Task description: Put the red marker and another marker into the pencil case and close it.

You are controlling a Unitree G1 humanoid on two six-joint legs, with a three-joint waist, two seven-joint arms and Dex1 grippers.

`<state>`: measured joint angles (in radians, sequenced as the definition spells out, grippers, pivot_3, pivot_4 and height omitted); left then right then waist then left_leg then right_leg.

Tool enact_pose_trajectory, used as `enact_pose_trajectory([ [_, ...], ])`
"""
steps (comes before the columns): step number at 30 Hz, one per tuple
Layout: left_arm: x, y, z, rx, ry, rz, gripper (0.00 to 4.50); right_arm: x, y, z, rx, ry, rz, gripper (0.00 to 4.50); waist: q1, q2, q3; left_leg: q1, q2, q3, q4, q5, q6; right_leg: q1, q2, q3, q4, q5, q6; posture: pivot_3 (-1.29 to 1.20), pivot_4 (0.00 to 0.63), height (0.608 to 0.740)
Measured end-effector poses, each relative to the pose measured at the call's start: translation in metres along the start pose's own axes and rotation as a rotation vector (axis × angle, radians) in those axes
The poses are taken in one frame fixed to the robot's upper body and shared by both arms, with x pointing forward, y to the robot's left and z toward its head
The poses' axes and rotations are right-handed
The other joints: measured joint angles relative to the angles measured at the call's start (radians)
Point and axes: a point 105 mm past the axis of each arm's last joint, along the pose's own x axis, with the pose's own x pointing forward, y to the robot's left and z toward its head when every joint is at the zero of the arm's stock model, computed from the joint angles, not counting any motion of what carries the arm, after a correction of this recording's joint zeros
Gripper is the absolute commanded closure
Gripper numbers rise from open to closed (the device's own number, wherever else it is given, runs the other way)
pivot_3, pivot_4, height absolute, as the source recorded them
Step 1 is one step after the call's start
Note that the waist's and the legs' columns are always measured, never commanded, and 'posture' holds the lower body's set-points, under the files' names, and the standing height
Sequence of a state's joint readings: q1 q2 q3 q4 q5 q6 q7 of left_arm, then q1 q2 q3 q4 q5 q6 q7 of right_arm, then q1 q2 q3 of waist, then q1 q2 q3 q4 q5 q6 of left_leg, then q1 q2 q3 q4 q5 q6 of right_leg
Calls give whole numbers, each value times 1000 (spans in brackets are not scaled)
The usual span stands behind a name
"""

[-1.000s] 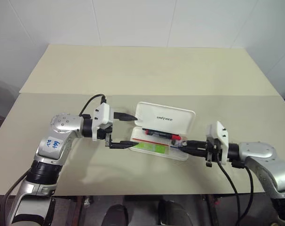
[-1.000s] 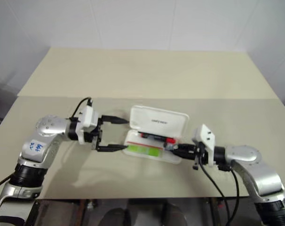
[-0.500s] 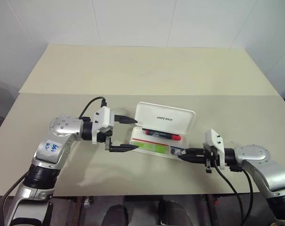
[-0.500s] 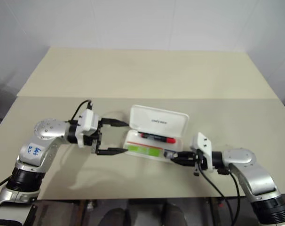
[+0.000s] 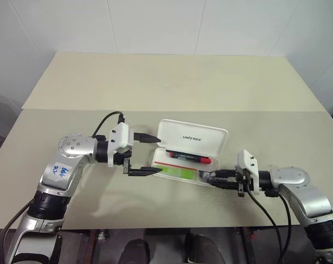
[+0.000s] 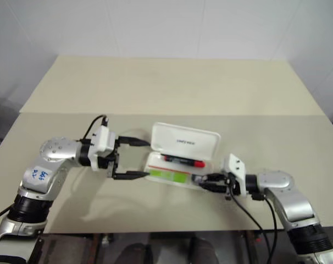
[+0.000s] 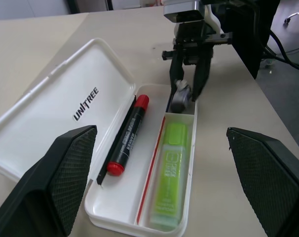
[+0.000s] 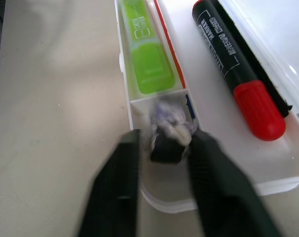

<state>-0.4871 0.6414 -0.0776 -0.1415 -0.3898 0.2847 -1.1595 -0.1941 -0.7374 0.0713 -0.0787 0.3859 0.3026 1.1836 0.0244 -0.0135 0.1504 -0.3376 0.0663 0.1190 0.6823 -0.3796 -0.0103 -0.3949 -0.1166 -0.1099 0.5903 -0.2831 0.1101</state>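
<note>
The white pencil case [image 5: 192, 137] lies open on the table, its lid [image 7: 51, 113] tilted up. The red marker [image 5: 189, 158] rests in the back compartment, also seen as red marker [image 8: 238, 64]. In the front compartment lies the light green marker [image 5: 177, 172], shown again as green marker [image 7: 170, 173]. My right gripper [image 5: 206, 178] reaches into the small end compartment, fingers parted on either side of a small grey thing [image 8: 169, 131]. At the case's left end my left gripper [image 5: 159, 155] stands wide open, holding nothing.
The beige table [image 5: 155, 82] stretches far behind the case, with a seam running across it. Its front edge runs close below both arms. A white wall stands at the back.
My right hand has sunk a little at the case's right end and its fingers have parted around the small grey thing. The left gripper has kept still.
</note>
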Motion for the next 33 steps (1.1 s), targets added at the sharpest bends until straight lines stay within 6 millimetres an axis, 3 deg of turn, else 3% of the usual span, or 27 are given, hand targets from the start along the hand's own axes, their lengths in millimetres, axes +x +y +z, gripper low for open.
enact_pose_trajectory([
  [4, 0, 1, 1, 6, -2, 3, 0, 1, 1, 2, -8, -2, 6, 532, -1, 0, 0, 0, 0, 1, 0, 0, 0, 0, 0, 0, 0, 0, 0, 0, 150, 740],
  [6, 1, 2, 2, 5, -5, 4, 0, 1, 2, 3, -13, -3, 6, 15, -1, 0, 0, 0, 0, 0, 0, 0, 0, 0, 0, 0, 0, 0, 0, 0, 150, 740],
  [10, 1, 3, 2, 5, -10, 8, 0, 0, 1, 10, -39, -19, -14, 15, -1, 0, 0, 0, 0, 0, 0, 0, 0, 0, 0, 0, 0, 0, 0, 0, 150, 740],
  [15, 0, 5, -1, -11, -8, 18, 0, -14, 6, 36, -74, -101, -63, 15, 2, 0, 0, 0, 0, 0, 0, 0, 0, 0, 0, 0, 0, 0, 0, 0, 150, 740],
  [21, -1, 7, -2, -5, -7, 32, 0, -32, 14, 46, -54, -127, -109, 15, 2, 0, 0, -1, 0, 0, 0, -1, 0, 0, 0, 0, -1, 0, 0, 0, 150, 740],
  [29, -23, 21, -8, -9, -8, 166, 0, -68, -5, 60, -75, -175, -272, 15, -1, 0, 0, 1, 0, 0, 0, -1, 0, 0, 0, 0, 0, 0, 0, 0, 150, 740],
  [32, -31, 22, -16, -35, -4, 199, 0, -72, -6, 61, -77, -173, -275, 15, 0, 0, 0, 1, 0, -1, 0, -1, 0, 0, 0, 0, 0, 0, 0, 0, 150, 740],
  [33, -32, 22, -17, -36, -2, 203, 184, -72, -6, 61, -78, -173, -270, 3, 0, 0, 0, 1, 0, 0, 0, -1, 0, 0, 0, 0, 0, 0, 0, 0, 150, 740],
])
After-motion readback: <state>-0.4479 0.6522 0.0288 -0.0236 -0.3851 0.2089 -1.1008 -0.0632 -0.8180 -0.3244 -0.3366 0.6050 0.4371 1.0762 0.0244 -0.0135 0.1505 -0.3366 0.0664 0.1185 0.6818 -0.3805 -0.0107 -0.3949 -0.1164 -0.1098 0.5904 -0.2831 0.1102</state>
